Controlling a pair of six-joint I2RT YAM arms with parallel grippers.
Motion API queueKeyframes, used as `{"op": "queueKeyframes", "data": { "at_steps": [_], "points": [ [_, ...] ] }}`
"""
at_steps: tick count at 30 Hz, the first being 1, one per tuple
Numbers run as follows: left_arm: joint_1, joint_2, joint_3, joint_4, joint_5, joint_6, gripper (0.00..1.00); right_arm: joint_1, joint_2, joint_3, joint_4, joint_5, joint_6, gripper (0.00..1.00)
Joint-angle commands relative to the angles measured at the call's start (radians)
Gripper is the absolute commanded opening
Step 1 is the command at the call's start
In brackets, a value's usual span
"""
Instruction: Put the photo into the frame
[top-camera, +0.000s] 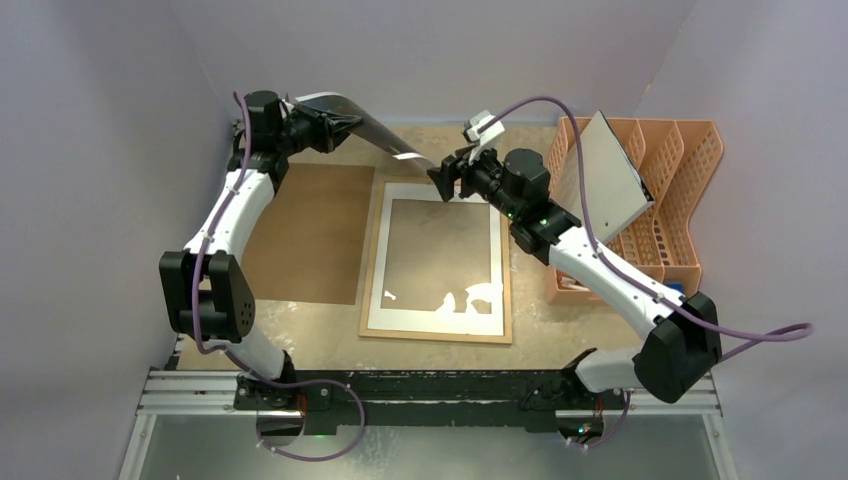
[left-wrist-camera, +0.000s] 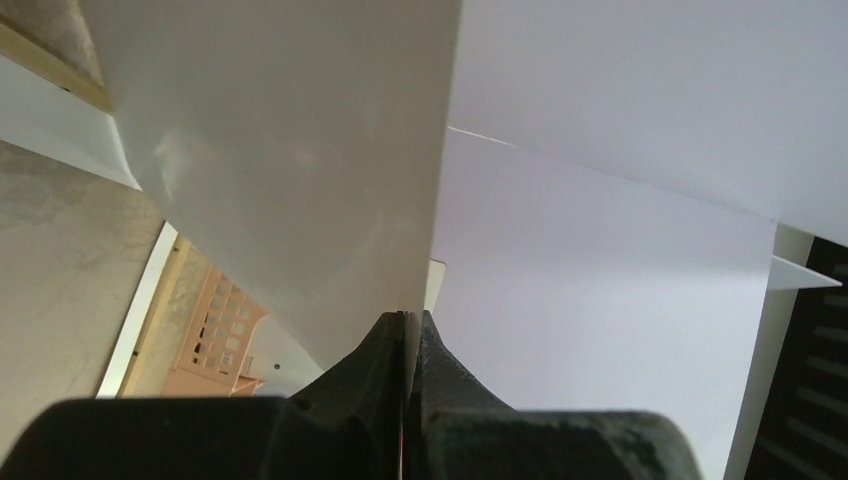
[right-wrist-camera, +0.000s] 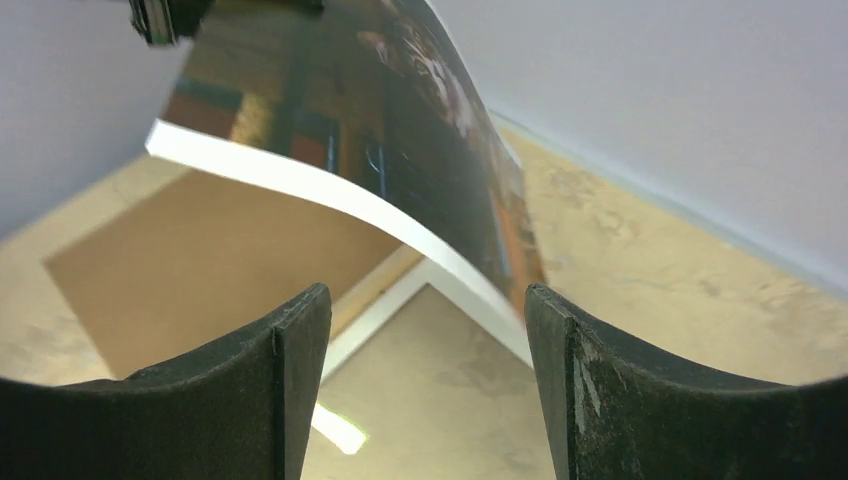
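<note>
The photo (top-camera: 375, 130) hangs curved in the air at the back of the table, its dark glossy print facing up. My left gripper (top-camera: 350, 122) is shut on its far-left edge; the left wrist view shows the white back (left-wrist-camera: 300, 150) pinched between the fingers of that gripper (left-wrist-camera: 412, 320). My right gripper (top-camera: 440, 180) is open at the photo's lower corner. In the right wrist view the photo (right-wrist-camera: 400, 130) sags just beyond the spread fingers of that gripper (right-wrist-camera: 428, 300), with nothing held. The frame (top-camera: 509, 285) lies flat mid-table below, with a white mat (top-camera: 376, 270) inside.
A brown fibreboard panel (top-camera: 305, 235) lies flat to the left of the frame. An orange plastic file rack (top-camera: 680, 200) stands at the right with a grey-white board (top-camera: 605, 170) leaning in it. Pale walls close in the back and both sides.
</note>
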Motion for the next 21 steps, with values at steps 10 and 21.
{"op": "queueKeyframes", "data": {
  "at_steps": [10,21],
  "points": [
    [-0.006,-0.075,0.057,-0.022,0.099,0.014,0.0,0.025,-0.018,-0.064,0.244,-0.056,-0.371,0.73],
    [-0.006,-0.092,0.058,-0.031,0.12,-0.002,0.0,0.045,0.0,-0.162,0.348,-0.085,-0.373,0.61]
  ]
}}
